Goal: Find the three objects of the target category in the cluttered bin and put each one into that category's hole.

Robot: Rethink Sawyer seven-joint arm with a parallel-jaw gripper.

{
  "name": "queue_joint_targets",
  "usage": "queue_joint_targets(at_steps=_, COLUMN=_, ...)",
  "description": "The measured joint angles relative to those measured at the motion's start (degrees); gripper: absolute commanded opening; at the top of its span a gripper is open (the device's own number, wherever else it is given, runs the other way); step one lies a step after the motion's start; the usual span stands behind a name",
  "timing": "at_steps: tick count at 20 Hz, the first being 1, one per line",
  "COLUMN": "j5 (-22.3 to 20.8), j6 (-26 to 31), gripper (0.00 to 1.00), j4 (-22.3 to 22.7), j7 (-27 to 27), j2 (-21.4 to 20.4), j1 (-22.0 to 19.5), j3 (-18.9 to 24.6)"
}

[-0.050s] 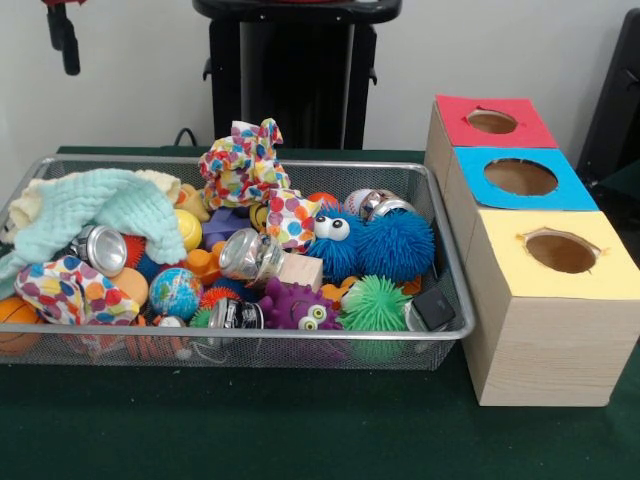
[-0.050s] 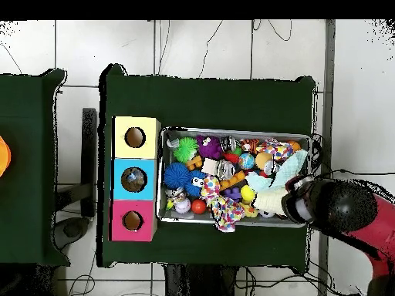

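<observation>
Mint-green waffle cloth (image 1: 110, 205) is the thing sitting pretty much right under the gripper (image 1: 62, 38), which hangs high above that end of the wire bin (image 1: 455, 290). Only a dark stub with a bit of red shows in the front view, so I honestly can't tell if it's released or clenched. Doesn't look like it's carrying anything, but no promises.

Nothing here says which category is the target, so the three objects could be any of the stuff in the pile: the polka-dot cloth (image 1: 240, 160) further along from the gripper, the globe ball (image 1: 175, 292) below and a bit past the mint cloth, or the blue fuzzy toy (image 1: 395, 245) way over at the opposite end.

The key bit: the bin's long axis runs away from the gripper straight toward the three boxes, red hole (image 1: 492, 121), blue hole (image 1: 520, 177), yellow hole (image 1: 560, 251), lined up just beyond the bin's far short side. My guess is any drop means a full-length carry.

No readable labels or brands anywhere.
</observation>
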Motion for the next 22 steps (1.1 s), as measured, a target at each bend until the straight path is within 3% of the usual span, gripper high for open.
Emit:
queue_joint_targets(at_steps=7, j5=0.0, j6=-3.8, gripper=1.00, j4=0.5, j7=0.0, j2=0.5, j1=1.9, j3=0.3)
queue_joint_targets(at_steps=22, j5=0.0, j6=-3.9, gripper=1.00, j4=0.8, j7=0.0, j2=0.5, j1=7.4, j3=0.3)
